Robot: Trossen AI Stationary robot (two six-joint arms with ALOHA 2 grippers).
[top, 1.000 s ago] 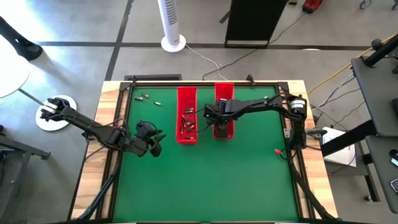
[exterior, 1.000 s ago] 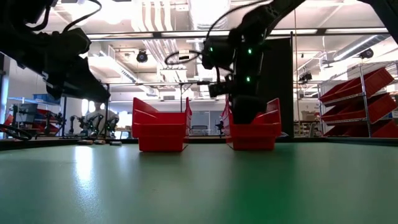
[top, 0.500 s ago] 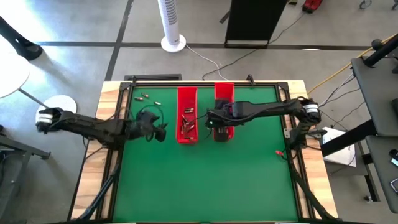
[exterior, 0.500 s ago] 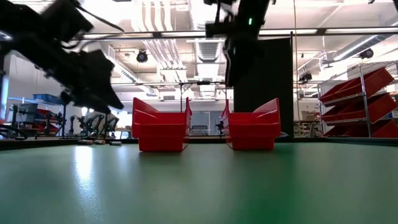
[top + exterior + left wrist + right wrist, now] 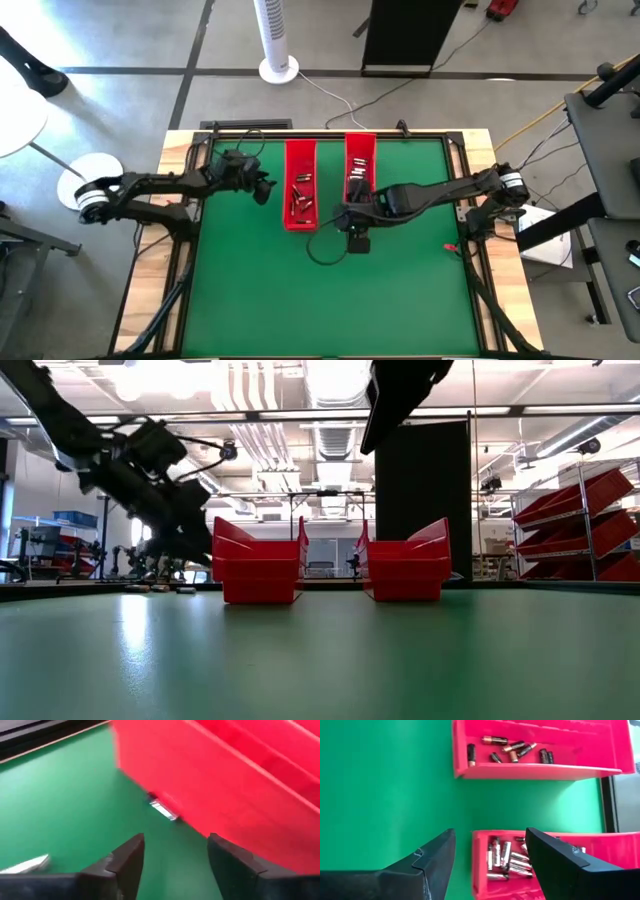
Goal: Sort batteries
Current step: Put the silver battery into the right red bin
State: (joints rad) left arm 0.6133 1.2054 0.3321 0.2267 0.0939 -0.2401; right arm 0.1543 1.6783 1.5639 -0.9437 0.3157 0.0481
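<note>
The flat green table mat (image 5: 330,290) appeared smooth with a soft sheen. On it, two long red plastic trays (image 5: 540,750) looked glossy. The small cylindrical batteries (image 5: 510,860) inside showed metallic casings.

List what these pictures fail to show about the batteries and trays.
- Loose batteries, high view: too small to tell types.
- Trays' contents, low view: hidden by the red walls.
- Battery beside tray, left wrist view: blurred.
- Silvery batteries' tray, right wrist view: partly covered by the right claw.
</note>
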